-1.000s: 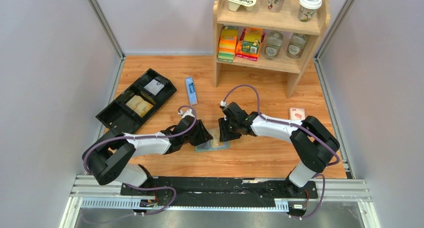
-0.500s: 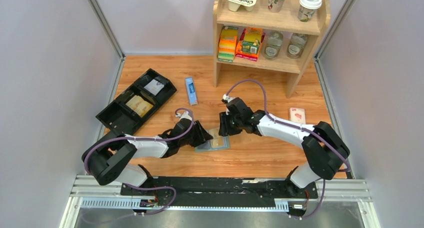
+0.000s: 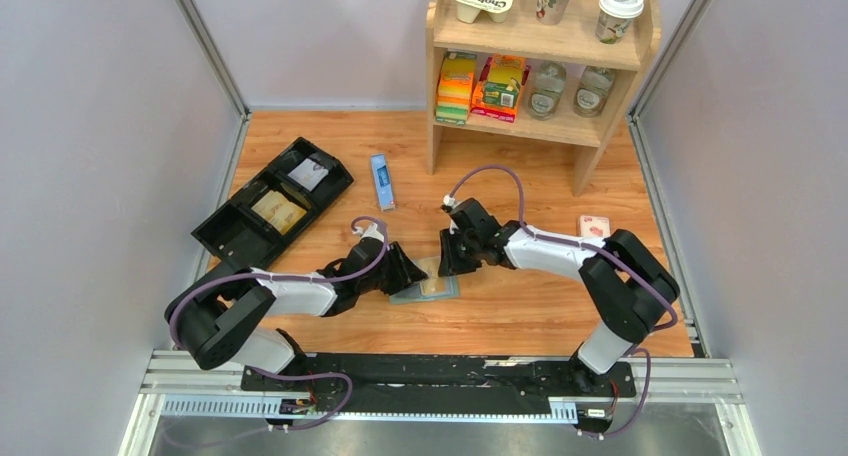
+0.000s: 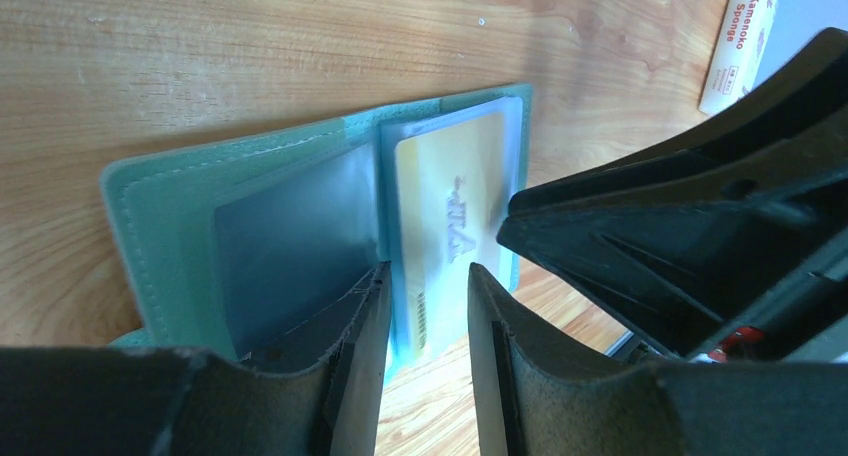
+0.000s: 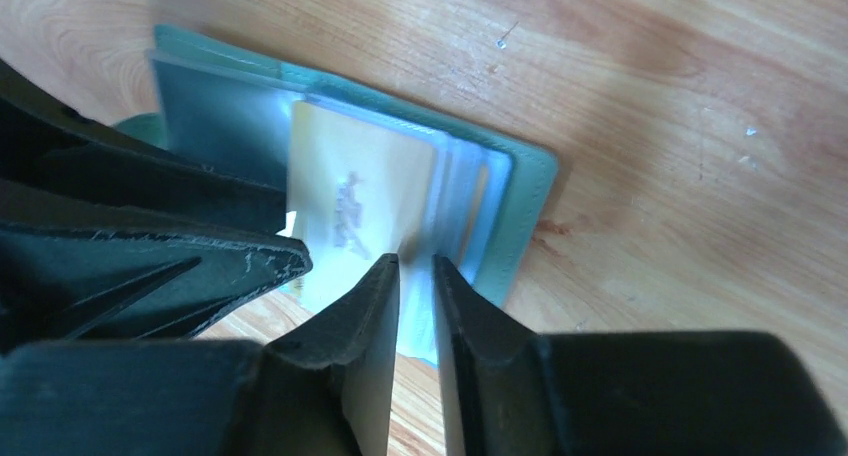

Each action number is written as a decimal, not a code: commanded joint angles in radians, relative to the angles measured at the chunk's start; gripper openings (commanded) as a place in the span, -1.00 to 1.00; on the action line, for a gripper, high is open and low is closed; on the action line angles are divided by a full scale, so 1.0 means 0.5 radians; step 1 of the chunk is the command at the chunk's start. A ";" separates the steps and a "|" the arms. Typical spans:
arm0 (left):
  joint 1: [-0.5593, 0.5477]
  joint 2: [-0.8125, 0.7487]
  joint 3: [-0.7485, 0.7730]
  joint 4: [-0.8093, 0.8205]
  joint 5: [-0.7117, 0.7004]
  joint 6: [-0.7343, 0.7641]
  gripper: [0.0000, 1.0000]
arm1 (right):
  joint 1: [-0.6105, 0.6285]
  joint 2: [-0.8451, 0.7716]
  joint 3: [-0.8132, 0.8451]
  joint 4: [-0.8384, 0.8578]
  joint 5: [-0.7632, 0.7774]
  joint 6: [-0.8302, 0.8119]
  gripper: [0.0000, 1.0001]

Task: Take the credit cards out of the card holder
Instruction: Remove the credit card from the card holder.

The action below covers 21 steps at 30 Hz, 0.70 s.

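- The holder lies open and flat on the table, about midway along the near edge. It has a teal cover and clear, pale blue pocket pages.
- A golden card with raised lettering sits in the top pocket page on the holder's right half. The pocket on the left half looks dark.
- Both arms reach low and inward, forearms close to level, and meet over the holder from either side.
- The left gripper has its fingers spread and its tips down on the holder. One is on the dark left pocket, the other at the card's page, and nothing is clamped between them.
- The right gripper has its fingers drawn almost together, leaving a narrow slit. They sit at the edge of the card's page, and whether they pinch it cannot be told.
- Only the top view shows the arms' reach and the black tray, well apart toward the far left corner.
- Both wrist views show the lettering, though blurred, and the left one also a sponge pack beyond the holder.
- Only the right wrist view shows several clear pages stacked under the card, by the cover's right edge.
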 commanded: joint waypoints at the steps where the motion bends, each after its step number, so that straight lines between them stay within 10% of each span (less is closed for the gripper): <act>1: 0.004 0.031 -0.013 0.119 0.037 -0.016 -0.18 | -0.034 0.097 -0.022 0.097 -0.099 0.063 -0.55; 21: 0.004 -0.107 -0.178 0.588 0.065 -0.063 -0.57 | -0.041 0.190 -0.062 0.085 -0.140 0.088 -0.71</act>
